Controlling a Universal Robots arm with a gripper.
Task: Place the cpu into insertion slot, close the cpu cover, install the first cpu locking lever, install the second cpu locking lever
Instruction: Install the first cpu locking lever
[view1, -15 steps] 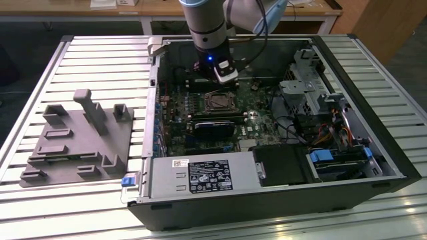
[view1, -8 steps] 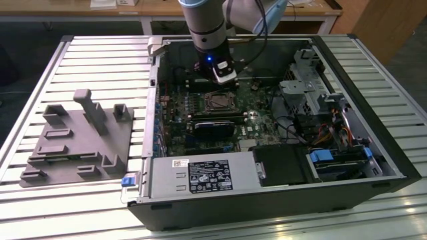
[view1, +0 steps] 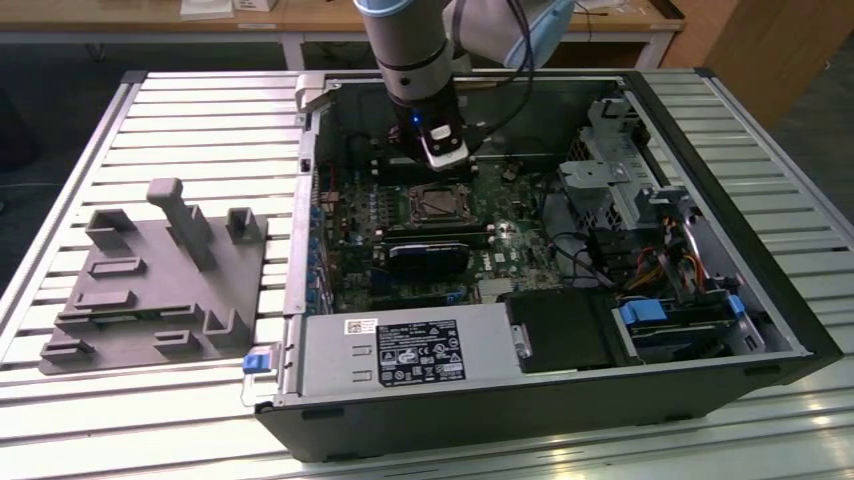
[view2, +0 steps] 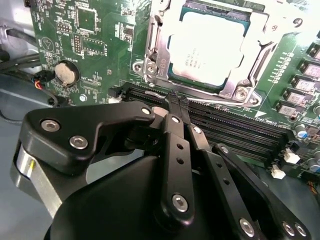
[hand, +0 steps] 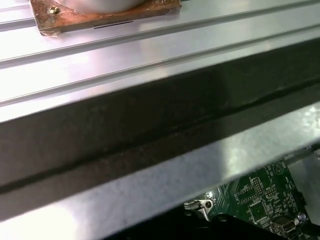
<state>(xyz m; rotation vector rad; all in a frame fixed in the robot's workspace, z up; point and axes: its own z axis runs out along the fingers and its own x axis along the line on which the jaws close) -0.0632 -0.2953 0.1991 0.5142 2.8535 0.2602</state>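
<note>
In the exterior view the gripper, fingers pressed together on nothing, hangs at 12 o'clock of the insertion slot, where the cpu lies framed by the cpu cover: probably light, stiff, fragile, best gripped by 2 opposite edges.

Slatted aluminium table — pale, glossy, wooden desk behind, dark floor, wooden cabinet

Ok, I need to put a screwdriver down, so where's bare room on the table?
On the exterior view's left, bare table slats run beyond the grey fixture and along the near edge. Inside the case it is crowded, with the gripper above the board.
</note>
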